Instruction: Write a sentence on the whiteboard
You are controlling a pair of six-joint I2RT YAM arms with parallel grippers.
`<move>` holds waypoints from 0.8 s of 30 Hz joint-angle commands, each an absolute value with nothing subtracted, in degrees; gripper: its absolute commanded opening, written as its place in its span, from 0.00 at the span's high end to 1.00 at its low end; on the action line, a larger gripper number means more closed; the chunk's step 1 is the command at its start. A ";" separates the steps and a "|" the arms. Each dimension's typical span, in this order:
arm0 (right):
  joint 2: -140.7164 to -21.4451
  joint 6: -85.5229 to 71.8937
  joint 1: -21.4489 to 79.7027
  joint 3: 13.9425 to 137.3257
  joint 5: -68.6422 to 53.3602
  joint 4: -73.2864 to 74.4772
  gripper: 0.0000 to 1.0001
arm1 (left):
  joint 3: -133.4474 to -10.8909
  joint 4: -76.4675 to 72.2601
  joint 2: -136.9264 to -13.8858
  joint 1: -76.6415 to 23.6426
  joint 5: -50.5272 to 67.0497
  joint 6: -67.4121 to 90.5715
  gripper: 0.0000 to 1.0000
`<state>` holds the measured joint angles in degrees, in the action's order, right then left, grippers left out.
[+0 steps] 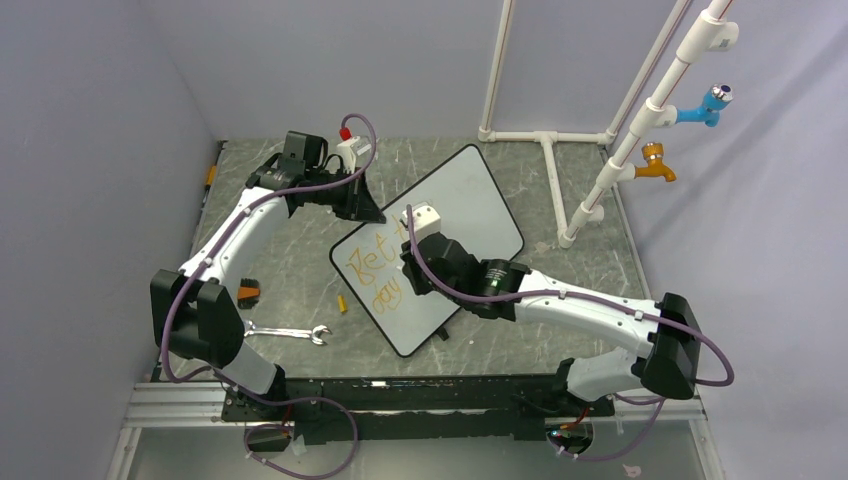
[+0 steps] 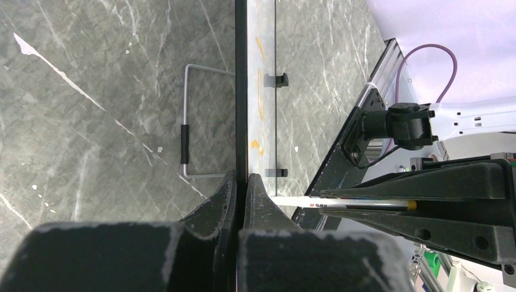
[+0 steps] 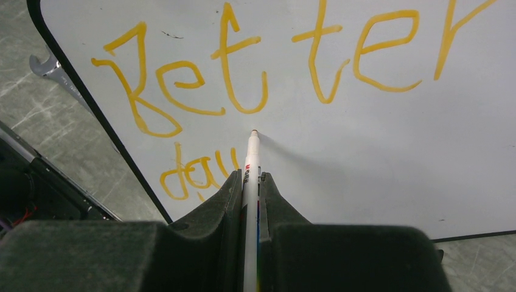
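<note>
While the whiteboard sits at an angle across the middle of the grey marbled table, the left gripper has its jaws closed on the board's black-framed edge. The right gripper has its jaws clamped around a white marker that points at the board. The sentence, in orange handwriting, reads "Better" on top with "day" beneath it near the board's corner; the marker tip sits just below the first "t" and right of "day", though I cannot tell whether it touches the surface.
</note>
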<state>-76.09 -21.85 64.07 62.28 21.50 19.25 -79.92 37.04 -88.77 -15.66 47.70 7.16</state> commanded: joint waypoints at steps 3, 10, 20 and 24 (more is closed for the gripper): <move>-77.18 -21.10 63.72 62.43 20.93 16.50 1.00 | -80.63 30.38 -85.17 -15.12 47.54 5.36 1.00; -77.11 -21.83 63.71 61.33 20.20 17.26 1.00 | -80.51 30.34 -85.09 -15.11 47.37 5.27 1.00; -75.69 -22.61 64.06 60.72 18.35 18.41 1.00 | -80.86 30.44 -85.08 -15.03 47.29 5.19 1.00; -73.44 -22.68 64.08 60.90 18.00 17.65 1.00 | -80.71 30.41 -85.08 -15.03 47.29 5.27 1.00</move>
<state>-76.20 -22.09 63.94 61.41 19.49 18.44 -79.55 36.82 -88.64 -15.29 47.55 7.16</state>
